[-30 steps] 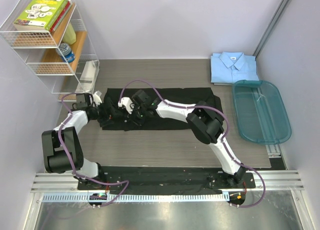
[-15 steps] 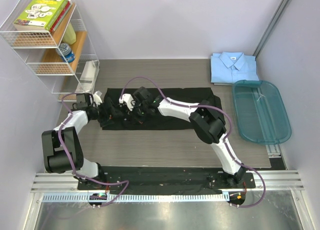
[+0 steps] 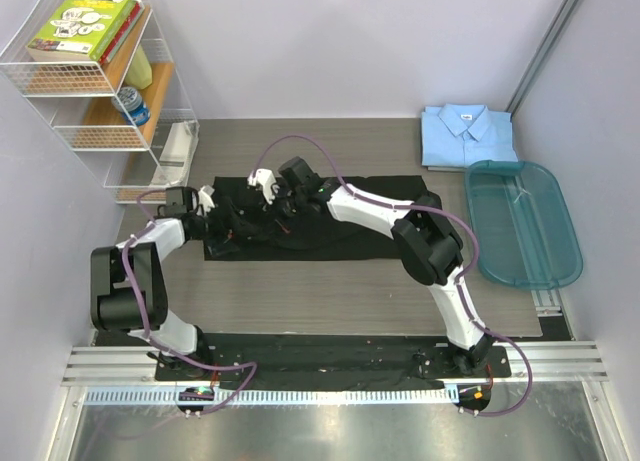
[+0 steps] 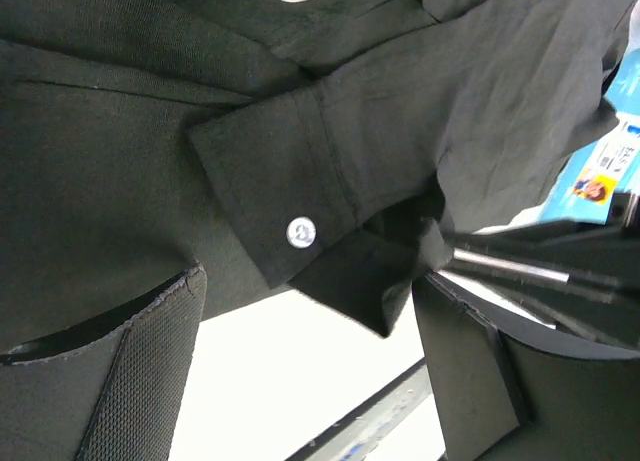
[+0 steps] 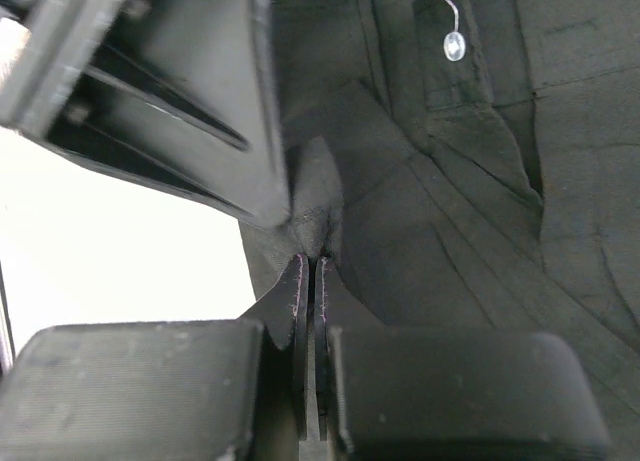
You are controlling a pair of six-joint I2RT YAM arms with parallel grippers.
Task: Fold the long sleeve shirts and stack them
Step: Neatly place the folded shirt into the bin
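Right arm (image 3: 370, 213) has swung up toward the far side, and its fingers have snapped closed on black cloth. Left arm (image 3: 150, 243) has crept a little to the right.

The worktop (image 3: 330, 291) is wide and grey. The black shirt (image 3: 385, 206) lies flat across its middle, spread long from side to side. The blue shirt (image 3: 467, 136) sits in the far right corner, folded neat, well apart from the black one. A tub (image 3: 525, 231) lies just beside it, nearer the arms.

The right fingers (image 5: 300, 286) are pressed tight together and pinch a little fold of the black shirt. The left fingers (image 4: 140, 381) are spread wide and hold nothing. A cuff (image 4: 290, 181) of the black shirt hangs between them, with one small button (image 4: 301, 232) on it. I cannot tell if the cuff touches either finger.

I think the sleeve at the left end of the black shirt is being folded in. Next, the left fingers would need to close on the cuff. Then both arms could carry the sleeve over the body of the shirt and lay it down flat. Stacking is not yet done.
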